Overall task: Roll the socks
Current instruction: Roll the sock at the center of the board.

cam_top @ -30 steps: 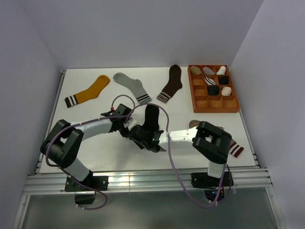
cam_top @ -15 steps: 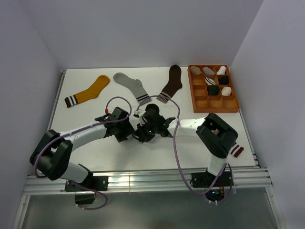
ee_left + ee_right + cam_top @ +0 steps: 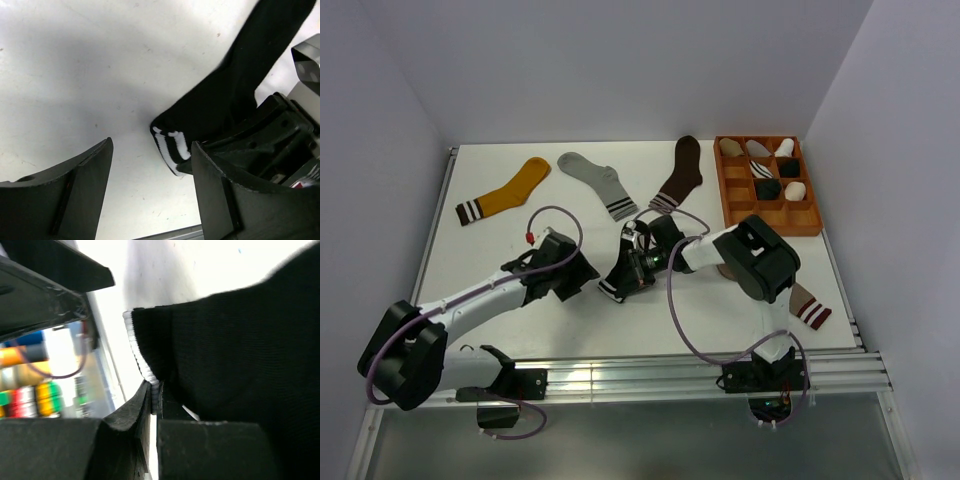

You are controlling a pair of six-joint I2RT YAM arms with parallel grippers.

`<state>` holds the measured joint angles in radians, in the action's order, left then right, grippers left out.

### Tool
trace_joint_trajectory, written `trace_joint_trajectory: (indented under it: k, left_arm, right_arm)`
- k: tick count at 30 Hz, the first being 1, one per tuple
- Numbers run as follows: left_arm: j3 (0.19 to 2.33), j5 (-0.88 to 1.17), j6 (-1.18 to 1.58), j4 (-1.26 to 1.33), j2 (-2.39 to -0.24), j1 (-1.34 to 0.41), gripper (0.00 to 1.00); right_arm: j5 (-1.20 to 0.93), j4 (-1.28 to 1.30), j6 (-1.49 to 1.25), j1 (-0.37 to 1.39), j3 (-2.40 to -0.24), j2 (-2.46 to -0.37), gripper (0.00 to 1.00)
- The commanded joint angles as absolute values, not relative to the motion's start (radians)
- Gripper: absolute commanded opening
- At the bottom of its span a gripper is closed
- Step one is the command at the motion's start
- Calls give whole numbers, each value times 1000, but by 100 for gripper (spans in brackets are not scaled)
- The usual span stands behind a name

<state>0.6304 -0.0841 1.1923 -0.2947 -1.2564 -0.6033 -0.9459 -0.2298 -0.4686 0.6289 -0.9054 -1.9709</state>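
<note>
You've got a white table (image 3: 480,240); along its far side, left to right: mustard-yellow sock (image 3: 503,192); light grey sock (image 3: 598,183); dark brown sock (image 3: 680,175) (all flat, apart); divided tray (image 3: 772,230) far right; black striped-cuff sock (image 3: 215,110) touches down mid-table; taupe sock (image 3: 807,306) near the right front edge.

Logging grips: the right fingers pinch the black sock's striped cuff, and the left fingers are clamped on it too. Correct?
Partly. The right fingers do pinch the black sock at its cuff, but the left fingers stand open, not clamped on it; the left wrist view shows this.
</note>
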Motion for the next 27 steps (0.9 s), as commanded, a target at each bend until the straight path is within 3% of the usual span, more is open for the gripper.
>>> trace_joint_trajectory:
  k: [1, 21, 27]
  left_arm:
    - [611, -75, 1216, -236, -1246, -615, 68]
    - [595, -58, 1301, -147, -1422, -713, 59]
    - [609, -60, 1308, -170, -1465, -715, 50]
  right_arm:
    - [-1025, -256, -569, 615, -864, -2031, 0]
    - [-1000, -284, -632, 555, -853, -2125, 0]
    - [-967, -230, -594, 552, -859, -2114, 0]
